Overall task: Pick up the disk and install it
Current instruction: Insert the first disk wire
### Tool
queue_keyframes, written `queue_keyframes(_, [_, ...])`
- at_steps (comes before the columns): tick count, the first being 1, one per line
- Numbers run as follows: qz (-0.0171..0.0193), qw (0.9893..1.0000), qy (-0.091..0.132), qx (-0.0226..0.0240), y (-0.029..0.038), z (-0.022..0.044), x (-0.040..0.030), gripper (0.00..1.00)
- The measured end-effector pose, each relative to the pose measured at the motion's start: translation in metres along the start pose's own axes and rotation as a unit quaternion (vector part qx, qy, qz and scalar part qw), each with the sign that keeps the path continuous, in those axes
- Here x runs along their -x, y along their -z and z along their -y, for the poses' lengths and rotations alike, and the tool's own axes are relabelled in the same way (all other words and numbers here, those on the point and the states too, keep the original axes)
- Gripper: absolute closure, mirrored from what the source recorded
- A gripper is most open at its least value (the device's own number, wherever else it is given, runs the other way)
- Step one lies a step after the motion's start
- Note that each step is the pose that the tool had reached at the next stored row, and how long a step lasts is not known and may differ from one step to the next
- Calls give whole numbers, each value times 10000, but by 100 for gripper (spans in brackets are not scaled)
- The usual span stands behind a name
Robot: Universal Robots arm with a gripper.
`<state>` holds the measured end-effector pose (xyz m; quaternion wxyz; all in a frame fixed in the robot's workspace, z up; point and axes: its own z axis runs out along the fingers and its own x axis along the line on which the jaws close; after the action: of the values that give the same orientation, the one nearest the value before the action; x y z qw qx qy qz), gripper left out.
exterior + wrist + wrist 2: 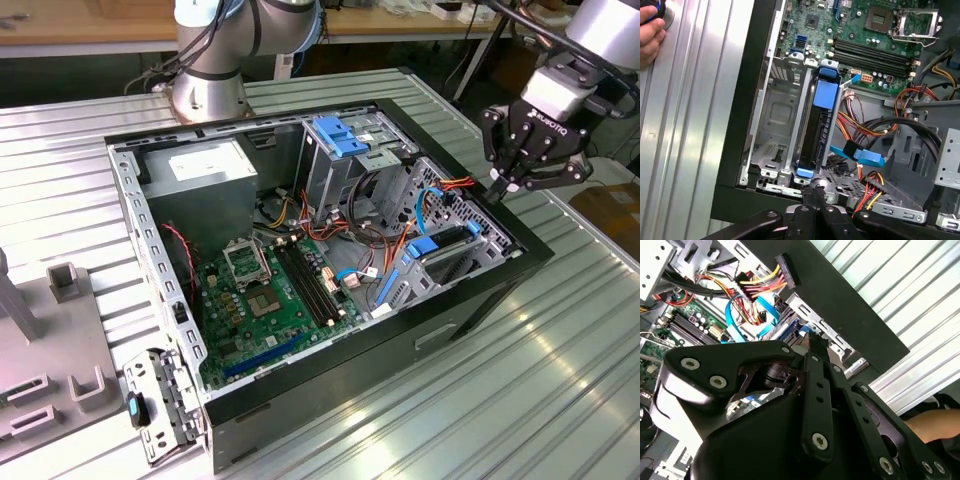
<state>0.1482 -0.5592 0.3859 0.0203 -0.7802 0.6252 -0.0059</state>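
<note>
My pincer (497, 188) hangs closed and empty just above the computer case (450, 320), at the corner by the drive bays. The disk (812, 135) sits in a bay inside the case, near that corner. The case lies open on a ribbed metal table (560, 400), and a wooden table (90, 20) stands behind the case.

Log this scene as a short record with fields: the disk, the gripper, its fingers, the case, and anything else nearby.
disk: standing on edge in the drive bay slot by the case wall, blue tabs at both ends
gripper: over the case rim, close to the disk's end tab
fingers: shut, holding nothing
case: open, lying on the ribbed metal table
hand: a person's, resting on the table beside the case
</note>
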Motion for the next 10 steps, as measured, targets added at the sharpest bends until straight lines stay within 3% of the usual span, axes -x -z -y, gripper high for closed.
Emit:
queue_keyframes(1, [0,10000,7,0,-1,11,17,89])
queue_keyframes(5, [0,10000,38,-2,-11,85,232,89])
queue_keyframes(8, [9,9996,275,-1,-21,90,255,89])
queue_keyframes(10, [21,9983,576,4,-31,93,268,89])
